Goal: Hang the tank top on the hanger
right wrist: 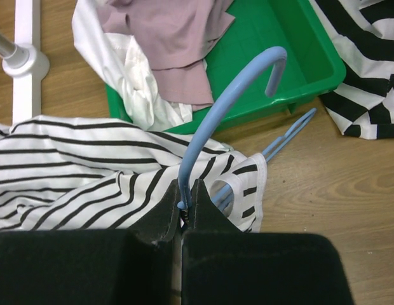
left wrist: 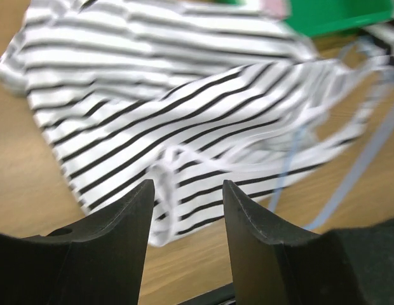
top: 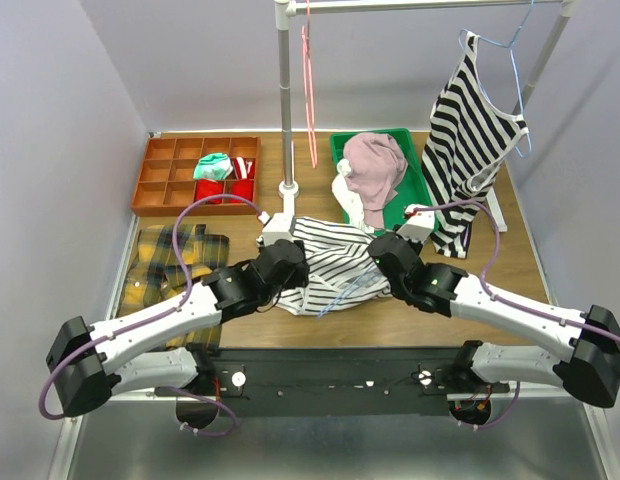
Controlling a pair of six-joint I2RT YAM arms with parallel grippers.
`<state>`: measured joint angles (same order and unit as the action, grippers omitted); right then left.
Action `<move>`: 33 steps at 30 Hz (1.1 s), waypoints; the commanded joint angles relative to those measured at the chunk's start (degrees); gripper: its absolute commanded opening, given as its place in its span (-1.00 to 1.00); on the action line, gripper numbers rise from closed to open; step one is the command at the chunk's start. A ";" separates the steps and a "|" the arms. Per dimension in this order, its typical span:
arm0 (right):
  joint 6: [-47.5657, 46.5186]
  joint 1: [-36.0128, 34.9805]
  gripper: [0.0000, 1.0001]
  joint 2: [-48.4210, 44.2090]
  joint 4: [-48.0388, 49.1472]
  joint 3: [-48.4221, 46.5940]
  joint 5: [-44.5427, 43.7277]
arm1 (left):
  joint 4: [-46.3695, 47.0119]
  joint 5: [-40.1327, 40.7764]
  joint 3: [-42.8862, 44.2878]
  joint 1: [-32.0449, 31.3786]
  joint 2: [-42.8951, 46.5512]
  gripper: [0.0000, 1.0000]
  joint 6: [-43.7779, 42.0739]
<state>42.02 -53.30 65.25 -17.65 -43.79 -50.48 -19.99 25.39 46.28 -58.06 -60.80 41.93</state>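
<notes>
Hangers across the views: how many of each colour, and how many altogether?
Light-blue: 2, the table hanger and the rail hanger carrying the bold-striped top
Pink-red: 1, the pink-red hanger hanging bare
Total: 3

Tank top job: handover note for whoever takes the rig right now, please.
Left gripper: fingers open, holding nothing, poised over the near edge of the soft white thin-striped tank top.
Right gripper: shut on the neck of the thin light-blue wire hanger, just below its hook.
Tank top lies crumpled on the wooden table; hanger frame lies among its straps, threaded or not I cannot tell.
Done: hanger gripped.
Left: get both straps over the hanger's shoulders.
</notes>
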 commanded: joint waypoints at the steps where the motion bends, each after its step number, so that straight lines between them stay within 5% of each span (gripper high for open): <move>1: 8.60 -0.23 -0.99 2.07 -4.76 -0.86 -3.48 | -5.68 0.72 -3.83 2.87 -2.57 0.12 11.14; 13: 11.15 -0.23 -0.99 2.51 -6.70 -1.65 -4.89 | 3.11 -1.22 -7.51 5.15 -6.53 0.08 24.77; 33: 13.18 -0.23 -0.99 3.56 -7.66 -2.00 -5.60 | 19.54 -9.56 -14.11 9.37 -12.77 -0.04 33.39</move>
<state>51.22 -53.30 67.61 -22.65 -45.58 -57.25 -5.08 17.63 33.19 -48.99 -72.01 72.73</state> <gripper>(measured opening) 0.056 0.489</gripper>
